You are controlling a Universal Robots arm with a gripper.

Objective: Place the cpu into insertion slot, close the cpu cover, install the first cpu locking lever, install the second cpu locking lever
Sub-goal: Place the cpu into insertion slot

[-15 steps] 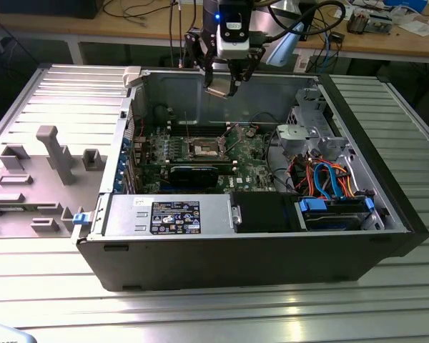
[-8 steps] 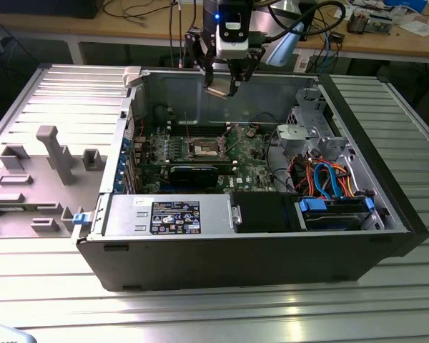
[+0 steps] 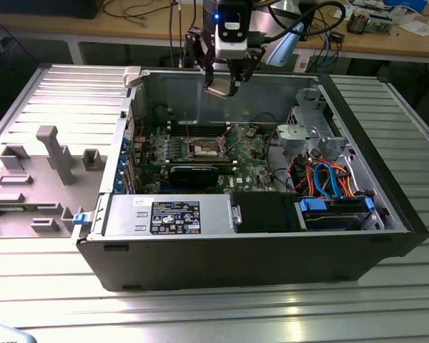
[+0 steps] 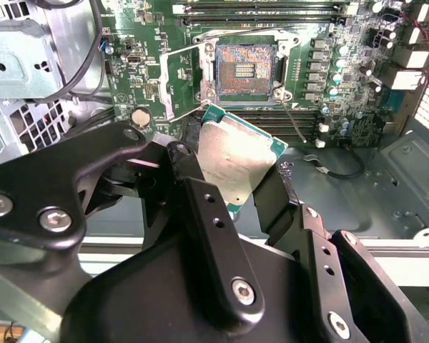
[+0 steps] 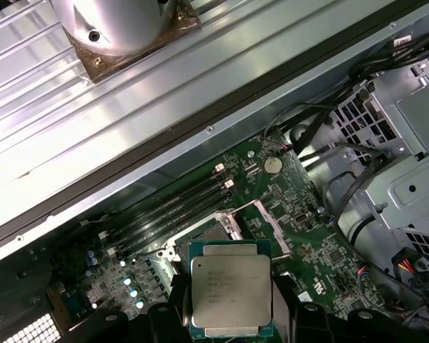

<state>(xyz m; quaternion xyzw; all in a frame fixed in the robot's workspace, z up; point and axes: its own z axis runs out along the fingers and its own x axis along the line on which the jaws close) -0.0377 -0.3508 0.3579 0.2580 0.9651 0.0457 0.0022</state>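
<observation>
1. First, nearest in the exterior view is the ribbed metal bench (image 3: 200,314). The open black computer case (image 3: 236,257) lies on its side on it.
2. On the bench at the exterior view's left sits a grey fixture tray (image 3: 43,179), just beside the case.
3. Inside the case, along its near wall, lies the power supply (image 3: 175,216) with its label facing up. At the exterior view's right is a drive cage (image 3: 322,143) with blue and orange cables.
4. Farther in lies the green circuit board (image 3: 250,153). The insertion slot (image 3: 206,148) sits in it with its centre bare, as the second wrist view shows (image 4: 247,68). The long memory slots (image 4: 272,8) run just beside the slot.
5. My tool (image 3: 225,84) hangs above the far part of the case, well apart from the board. It is clamped on the cpu (image 3: 219,91), one finger on each of two opposite edges.
6. In the second wrist view the cpu (image 4: 236,164) is tilted between the black fingers (image 4: 186,171), with its silver top showing and the slot beyond it. In the first wrist view the cpu (image 5: 231,296) lies flat to the camera, over the board.
7. Farthest off, a wooden bench (image 3: 129,21) carries loose cables.
</observation>
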